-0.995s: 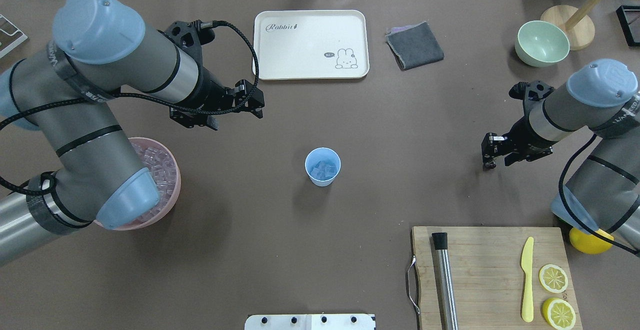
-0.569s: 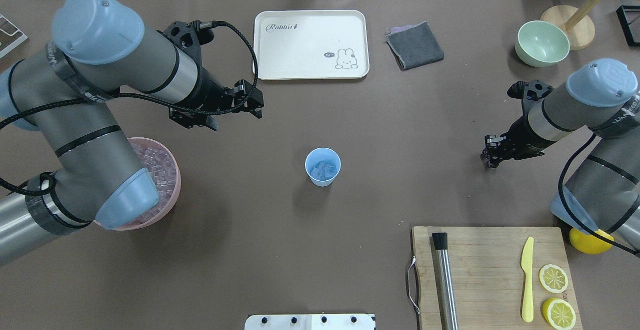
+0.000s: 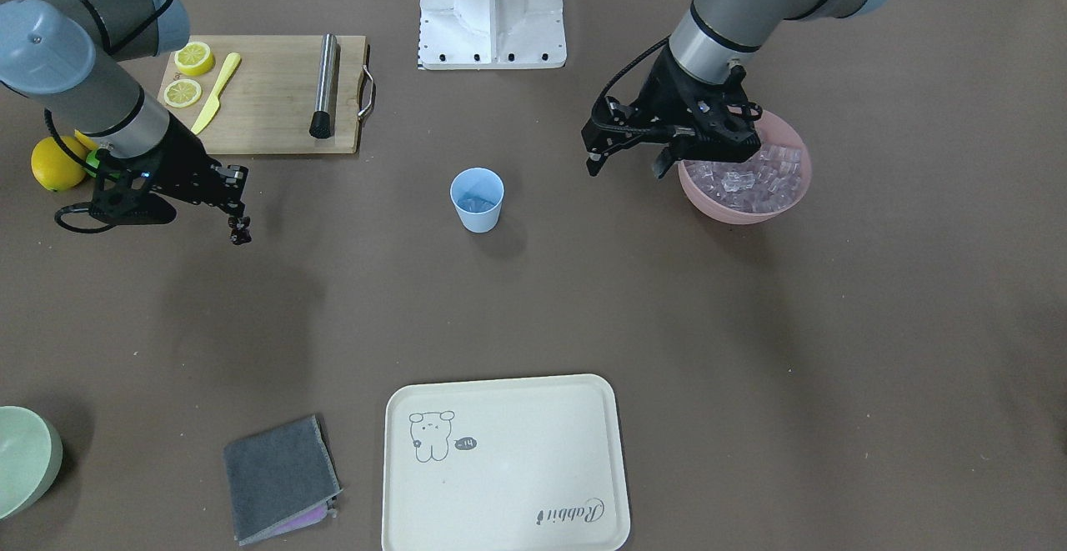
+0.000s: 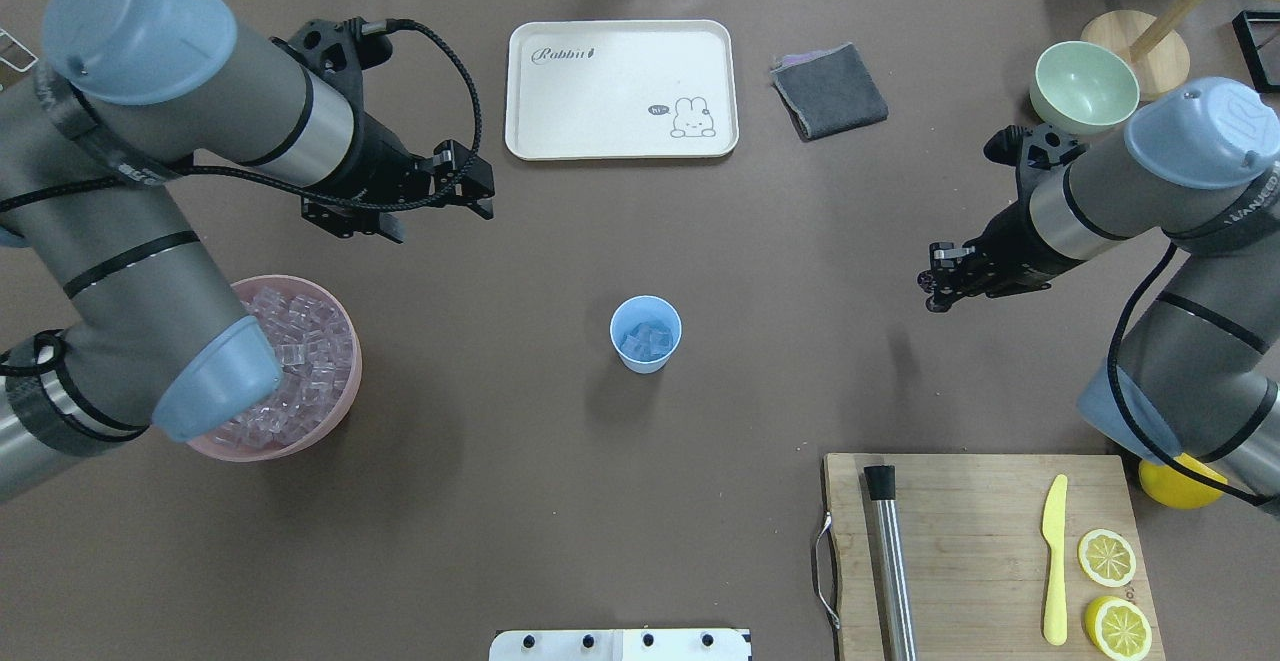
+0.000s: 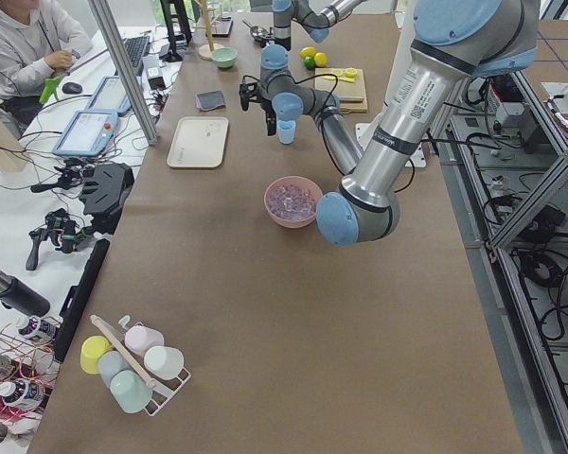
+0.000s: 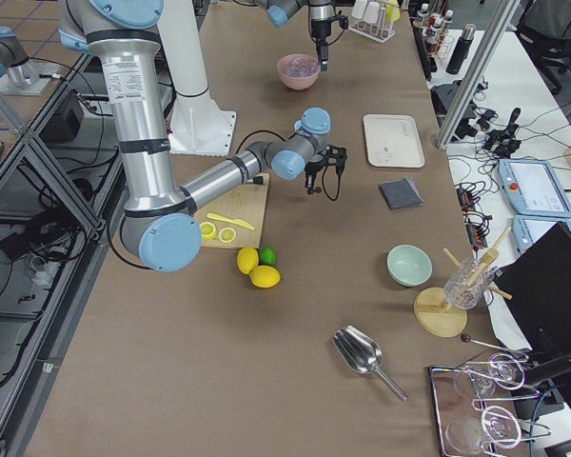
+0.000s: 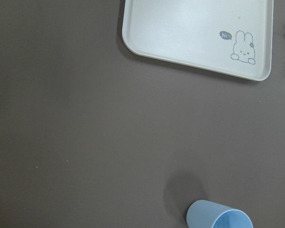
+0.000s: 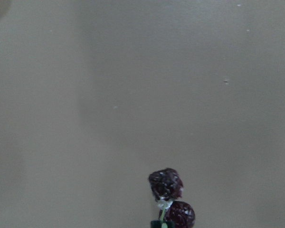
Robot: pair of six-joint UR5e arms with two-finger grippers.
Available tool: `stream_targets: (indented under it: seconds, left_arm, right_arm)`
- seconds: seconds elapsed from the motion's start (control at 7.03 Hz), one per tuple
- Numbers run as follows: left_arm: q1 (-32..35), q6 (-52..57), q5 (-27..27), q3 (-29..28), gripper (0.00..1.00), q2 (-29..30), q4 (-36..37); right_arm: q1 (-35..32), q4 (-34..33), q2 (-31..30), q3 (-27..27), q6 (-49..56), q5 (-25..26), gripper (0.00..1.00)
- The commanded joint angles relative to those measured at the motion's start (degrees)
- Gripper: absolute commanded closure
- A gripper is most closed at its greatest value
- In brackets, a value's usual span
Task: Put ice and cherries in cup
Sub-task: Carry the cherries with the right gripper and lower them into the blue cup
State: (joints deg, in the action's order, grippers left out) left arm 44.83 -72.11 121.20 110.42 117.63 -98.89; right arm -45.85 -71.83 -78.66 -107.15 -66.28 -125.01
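Note:
The light-blue cup [image 4: 646,333] stands upright mid-table with several ice cubes [image 4: 646,343] in it; it also shows in the front view [image 3: 477,198] and at the bottom of the left wrist view [image 7: 219,219]. More ice [image 4: 300,341] fills the pink bowl [image 4: 345,396] at the left. My left gripper [image 4: 440,224] is open and empty, hovering beyond the bowl, left of the cup. My right gripper [image 4: 932,291] is shut on the stems of the dark red cherries [image 8: 168,194], held above bare table well right of the cup.
A cream rabbit tray [image 4: 620,91] and a grey cloth [image 4: 830,91] lie at the far side. A green bowl [image 4: 1085,86] stands far right. A cutting board [image 4: 970,541] with a metal muddler [image 4: 890,561], yellow knife and lemon slices is near right, with a lemon [image 4: 1180,481] beside it.
My right gripper has moved left toward the cup, now holding the cherries. My left arm has drawn back to the left and farther from the cup, uncovering more of the pink bowl.

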Motion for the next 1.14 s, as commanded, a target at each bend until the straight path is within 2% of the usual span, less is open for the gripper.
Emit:
stream_targets:
  seconds: [0.0,0.14,0.43,1.0]
  left_arm:
    - [6.1,15.3,5.3,1.8,0.03,-8.7,-0.1]
    - [8.2,21.7,5.8,0.3,0.03,-10.8,-0.2]
    - [10.9,25.5,9.0,-1.3,0.03,-11.7,-0.2]
    - [10.9,25.4,9.0,-0.9,0.03,-13.0,-0.5]
  right_arm:
    - [6.8,-0.3,7.3,-2.5,-8.6,4.2,1.00]
    - [10.0,-0.7,10.9,-2.4,-9.2,7.6,1.00]
    - [12.5,-6.9,17.8,-2.7,-9.4,8.4,1.00]
    - [18.5,-7.4,22.7,0.5,-10.0,14.7,1.00]
